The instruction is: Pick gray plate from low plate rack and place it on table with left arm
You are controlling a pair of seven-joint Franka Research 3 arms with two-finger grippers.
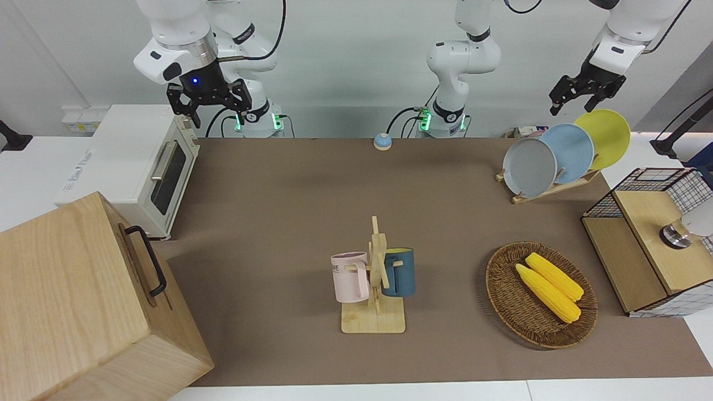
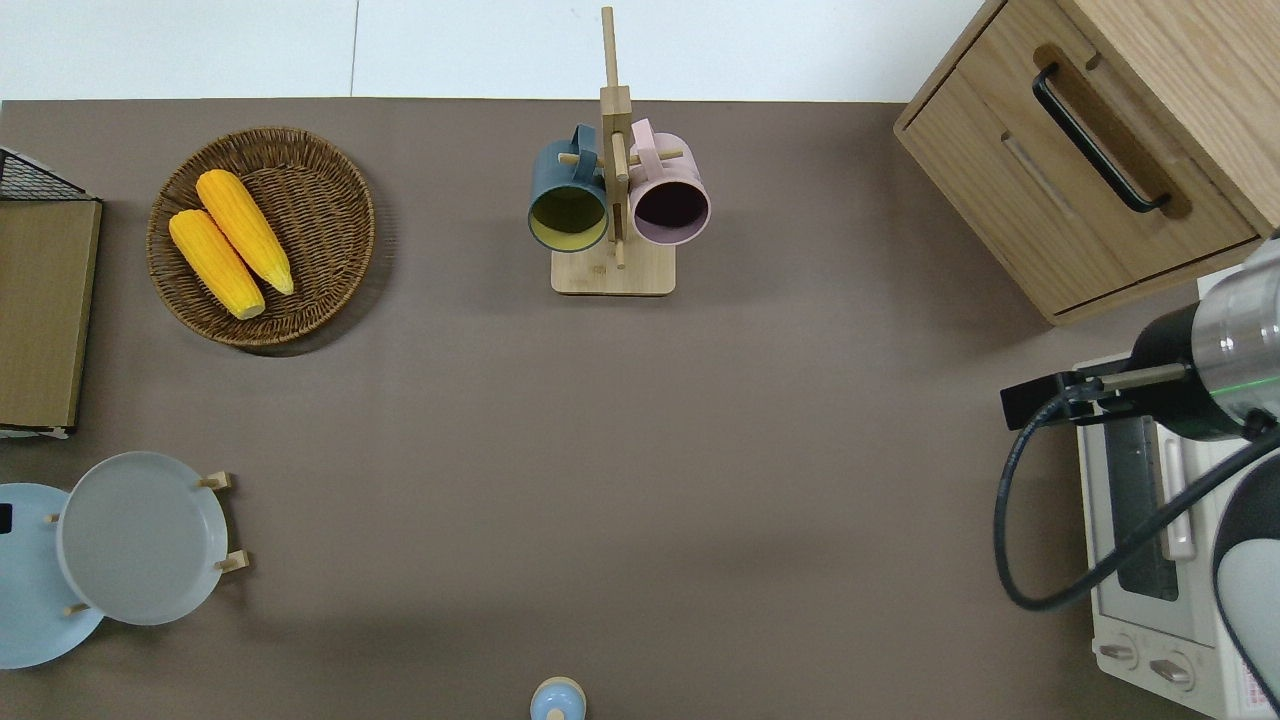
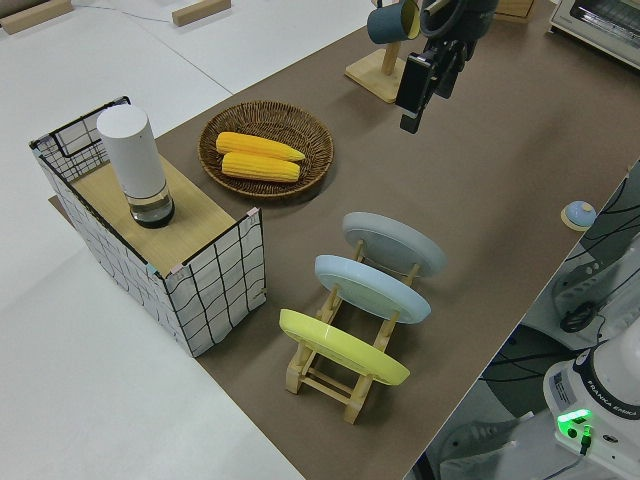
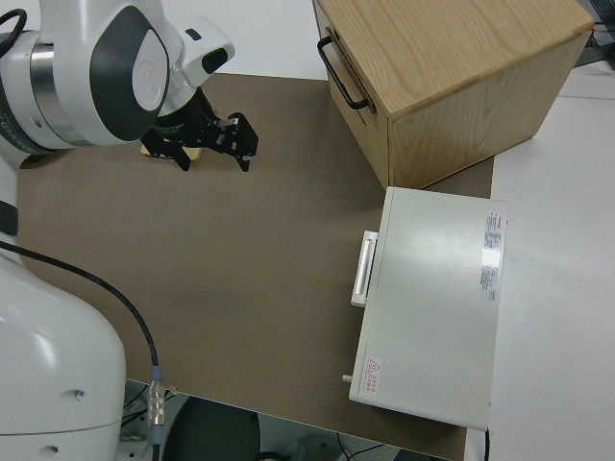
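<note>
Leaning upright in the low plate rack (image 1: 548, 186), the gray plate (image 1: 529, 167) occupies the slot farthest from the robots, at the left arm's end of the tabletop (image 1: 312, 223). A blue plate (image 1: 572, 152) and a yellow plate (image 1: 606, 137) stand in the slots nearer to the robots (all three tilted alike). Left tool (image 1: 582, 96) hangs in the air above the rack end of the tabletop, fingers spread, grasping nothing, apart from the plates. Right tool (image 1: 207, 100): parked, fingers spread, empty. A basket (image 1: 504, 303) with two corn cobs (image 1: 548, 285) sits farther from the robots than the rack.
</note>
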